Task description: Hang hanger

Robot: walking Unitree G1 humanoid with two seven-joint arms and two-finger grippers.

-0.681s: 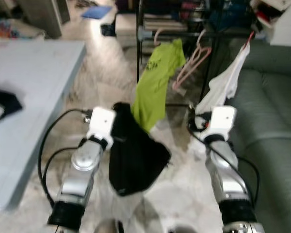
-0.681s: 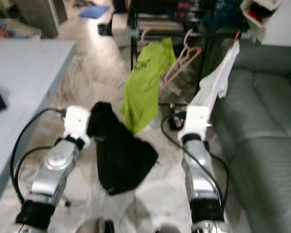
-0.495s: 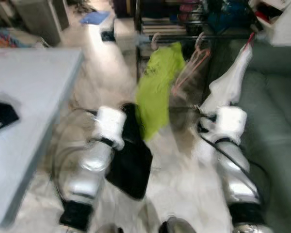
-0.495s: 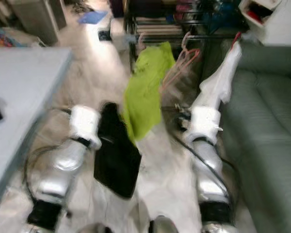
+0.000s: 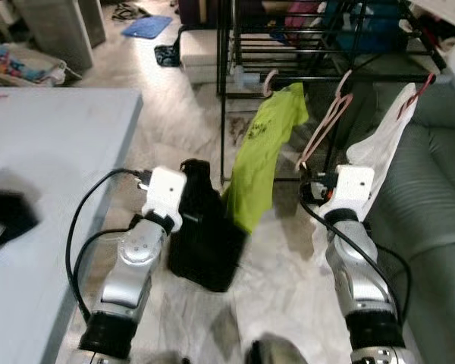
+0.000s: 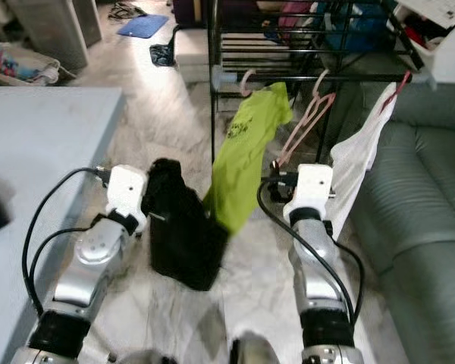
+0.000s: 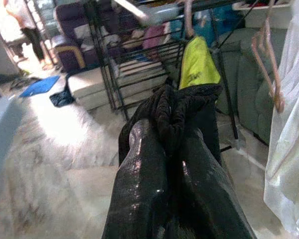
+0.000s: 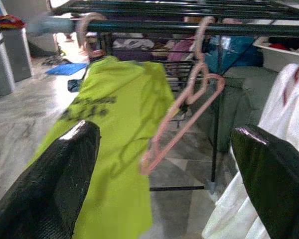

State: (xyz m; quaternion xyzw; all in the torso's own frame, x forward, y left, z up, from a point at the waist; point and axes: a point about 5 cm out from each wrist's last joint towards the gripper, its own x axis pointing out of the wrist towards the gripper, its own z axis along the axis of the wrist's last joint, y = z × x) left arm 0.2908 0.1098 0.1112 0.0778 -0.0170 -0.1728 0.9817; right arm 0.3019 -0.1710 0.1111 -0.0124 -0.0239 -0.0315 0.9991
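Observation:
My left gripper is shut on a bunched black garment, which hangs from it toward the floor; whether a hanger is inside the cloth is hidden. Ahead stands a black clothes rack with a horizontal rail. On the rail hang a lime green shirt on a pink hanger, an empty pink hanger and a white garment. My right gripper is open and empty, facing the empty pink hanger from a short distance below the rail.
A pale blue table fills the left, with a dark item on it. A grey-green sofa lies to the right. Shelves and boxes stand behind the rack. Marble floor runs between table and rack.
The whole picture has shifted and sharpened as the camera moved; the rack's rail now shows fuller. The black garment has swung in closer under my left gripper, which still grips it.

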